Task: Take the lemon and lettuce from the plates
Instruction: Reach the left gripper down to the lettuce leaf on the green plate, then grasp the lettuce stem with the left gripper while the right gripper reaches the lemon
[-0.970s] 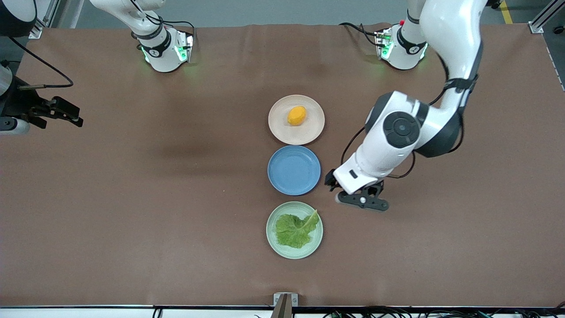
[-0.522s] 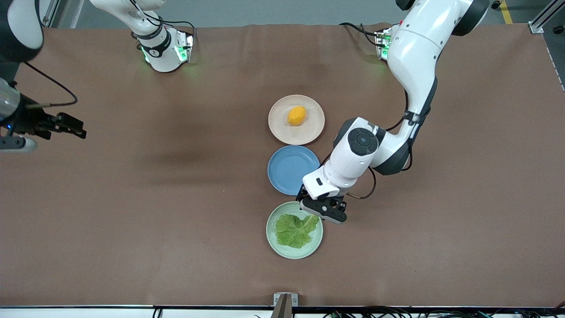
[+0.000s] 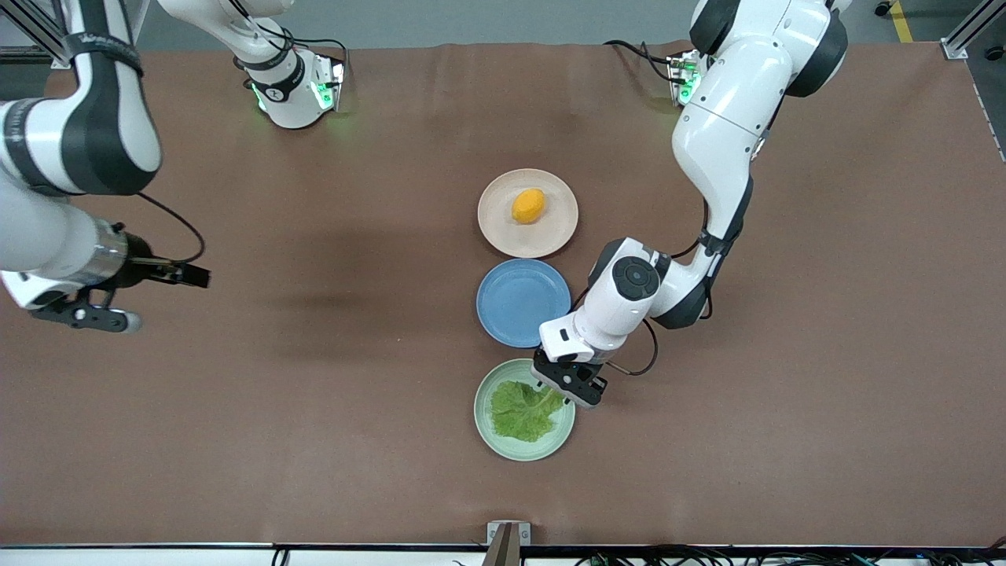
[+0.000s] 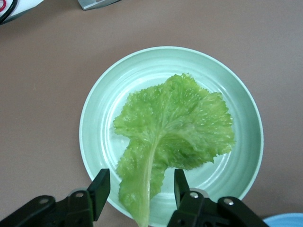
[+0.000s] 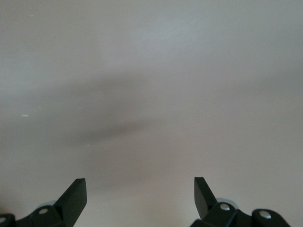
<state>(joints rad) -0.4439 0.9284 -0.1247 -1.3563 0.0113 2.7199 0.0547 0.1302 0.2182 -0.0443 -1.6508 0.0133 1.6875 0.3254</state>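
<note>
Between the spread fingers of the left gripper (image 4: 142,191) lies the pale stem of the crinkly green lettuce leaf (image 4: 175,127), visible in the left wrist view; the right gripper (image 5: 140,198) gapes wide.

no readable text, label, brand, number or sign shows in any of the views

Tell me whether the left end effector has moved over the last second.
Yes. The left end effector has swung from bare table beside the blue plate to the mint green plate, straddling the lettuce stem.
</note>
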